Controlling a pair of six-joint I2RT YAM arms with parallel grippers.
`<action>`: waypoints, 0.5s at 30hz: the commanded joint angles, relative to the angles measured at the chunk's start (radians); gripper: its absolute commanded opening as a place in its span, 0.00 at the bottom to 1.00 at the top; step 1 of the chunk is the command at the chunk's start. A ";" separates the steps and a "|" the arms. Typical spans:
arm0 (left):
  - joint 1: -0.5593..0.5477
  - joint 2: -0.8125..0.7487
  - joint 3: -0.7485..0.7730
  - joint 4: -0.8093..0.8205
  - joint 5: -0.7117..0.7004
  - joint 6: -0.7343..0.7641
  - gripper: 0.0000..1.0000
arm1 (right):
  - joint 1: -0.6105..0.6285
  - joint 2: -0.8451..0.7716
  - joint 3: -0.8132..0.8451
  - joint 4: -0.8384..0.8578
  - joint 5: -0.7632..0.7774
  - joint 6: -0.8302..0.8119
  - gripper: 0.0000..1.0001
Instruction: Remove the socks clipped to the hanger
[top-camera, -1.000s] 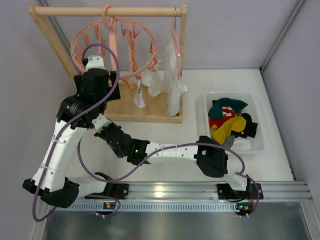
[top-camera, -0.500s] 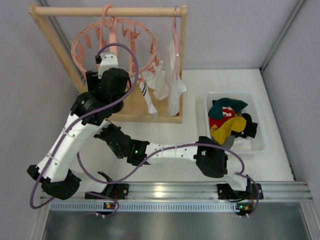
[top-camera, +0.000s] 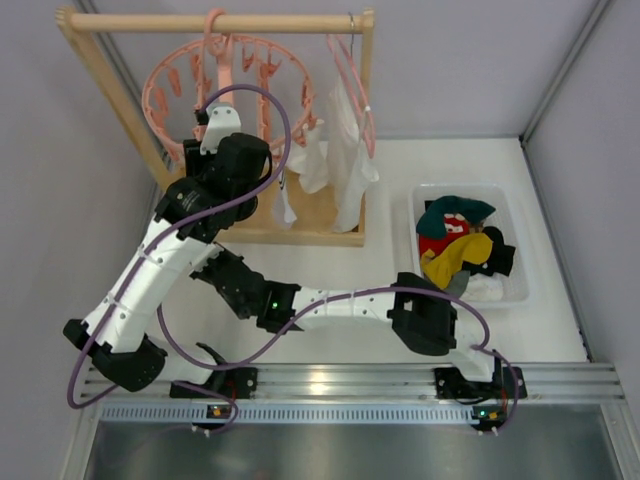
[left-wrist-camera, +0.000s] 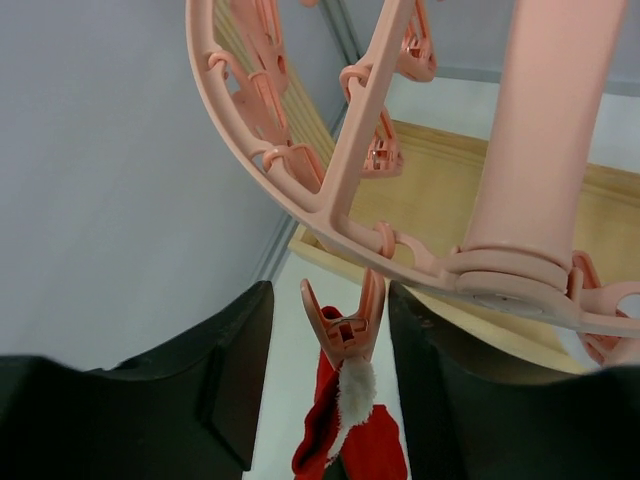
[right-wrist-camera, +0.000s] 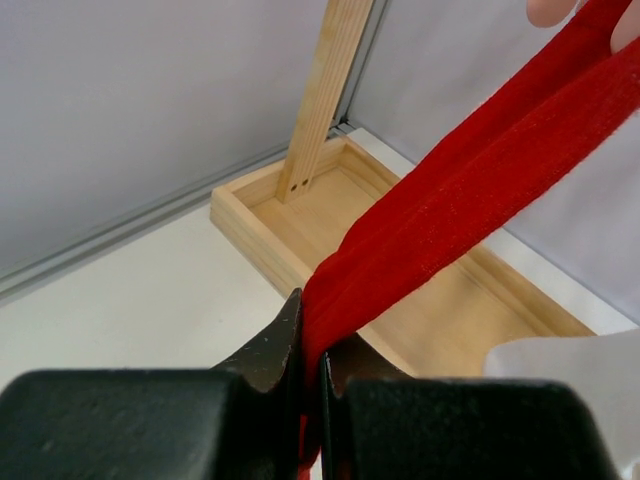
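I find the right fingers (right-wrist-camera: 262, 352) pressed together on a red sock (right-wrist-camera: 470, 170), which runs taut up and to the right above the wooden rack (right-wrist-camera: 330, 215). The left fingers (left-wrist-camera: 235, 370) are spread, one on either side of a pink peg (left-wrist-camera: 345, 325) that grips the sock's white cuff. That peg hangs from the rim of the hanger (left-wrist-camera: 300, 190). From above, white socks (top-camera: 350, 170) remain clipped to the ring. Other socks lie heaped in the bin (top-camera: 470, 187) on the counter (top-camera: 350, 265).
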 joint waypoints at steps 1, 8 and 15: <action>0.010 0.002 0.018 0.008 -0.044 0.009 0.47 | 0.054 -0.037 -0.037 -0.009 -0.067 0.022 0.00; 0.026 0.014 0.021 0.009 -0.025 0.004 0.19 | 0.057 -0.077 -0.096 0.027 -0.061 0.024 0.00; 0.029 0.002 0.027 0.009 -0.005 -0.003 0.15 | 0.060 -0.133 -0.208 0.094 -0.061 0.051 0.00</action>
